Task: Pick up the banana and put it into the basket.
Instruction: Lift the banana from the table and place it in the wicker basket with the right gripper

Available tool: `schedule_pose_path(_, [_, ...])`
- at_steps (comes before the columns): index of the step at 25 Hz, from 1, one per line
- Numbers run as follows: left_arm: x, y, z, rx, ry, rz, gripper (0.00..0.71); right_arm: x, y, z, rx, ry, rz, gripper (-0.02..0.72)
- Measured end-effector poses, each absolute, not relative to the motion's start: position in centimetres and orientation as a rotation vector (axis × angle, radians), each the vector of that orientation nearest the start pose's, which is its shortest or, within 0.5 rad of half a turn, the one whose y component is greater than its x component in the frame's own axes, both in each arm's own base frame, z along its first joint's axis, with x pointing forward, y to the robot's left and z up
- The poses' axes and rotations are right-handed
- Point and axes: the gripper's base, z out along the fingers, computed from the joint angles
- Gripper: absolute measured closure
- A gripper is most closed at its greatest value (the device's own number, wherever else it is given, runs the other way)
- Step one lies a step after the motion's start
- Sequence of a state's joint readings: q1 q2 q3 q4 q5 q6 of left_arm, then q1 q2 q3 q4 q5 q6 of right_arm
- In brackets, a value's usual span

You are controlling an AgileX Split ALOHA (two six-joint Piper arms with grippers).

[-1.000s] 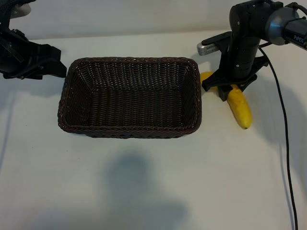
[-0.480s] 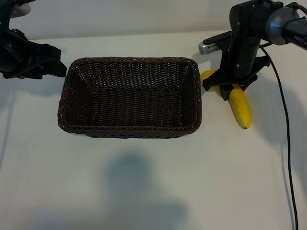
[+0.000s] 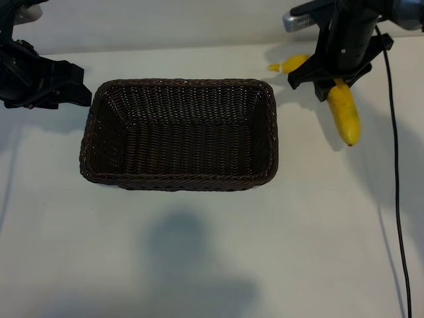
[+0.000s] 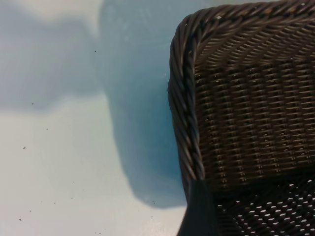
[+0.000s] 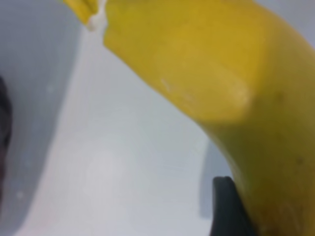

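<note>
The right gripper (image 3: 329, 85) is at the upper right of the outside view; it is clamped around the middle of the banana (image 3: 344, 112), which hangs in the air, off the white table (image 3: 212, 252); the stem end pokes out to the left and the fat end points down and right. The dark brown basket (image 3: 179, 182) sits in the middle with nothing inside. The left gripper (image 3: 76, 86) waits at the upper left, just beside the basket's corner, fingers spread with nothing in them.
</note>
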State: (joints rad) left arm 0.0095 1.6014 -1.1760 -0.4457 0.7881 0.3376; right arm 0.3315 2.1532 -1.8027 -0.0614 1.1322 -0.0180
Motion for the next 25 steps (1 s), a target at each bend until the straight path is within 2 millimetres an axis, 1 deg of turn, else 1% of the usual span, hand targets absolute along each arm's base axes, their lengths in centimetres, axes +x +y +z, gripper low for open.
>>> schedule_pose_path(2, [33.2,-2.5,26.5,0.108,2.616,-0.402,0.118,42.6,14.1,21.3,-0.542,2.896,-0.043,0.292])
schedule_pose_path(5, [33.2,-2.5,26.5,0.108,2.616,-0.402,0.118,42.3,14.0,22.2,-0.543,2.889,-0.051,0.292])
schedule_pose_path(14, [33.2,-2.5,26.5,0.106,2.616,-0.403,0.118,41.9,13.8,22.7,-0.545,2.913,-0.061,0.292])
schedule_pose_path(18, [33.2,-2.5,26.5,0.106,2.616,-0.403,0.118,41.7,14.0,23.1,-0.535,2.914,-0.022,0.292])
schedule_pose_path(22, [33.2,-2.5,26.5,0.106,2.616,-0.403,0.118,41.1,14.7,23.8,-0.560,2.905,-0.011,0.292])
schedule_pose_path(25, [33.2,-2.5,26.5,0.106,2.616,-0.403,0.118,40.5,16.2,23.9,-0.615,2.894,-0.006,0.292])
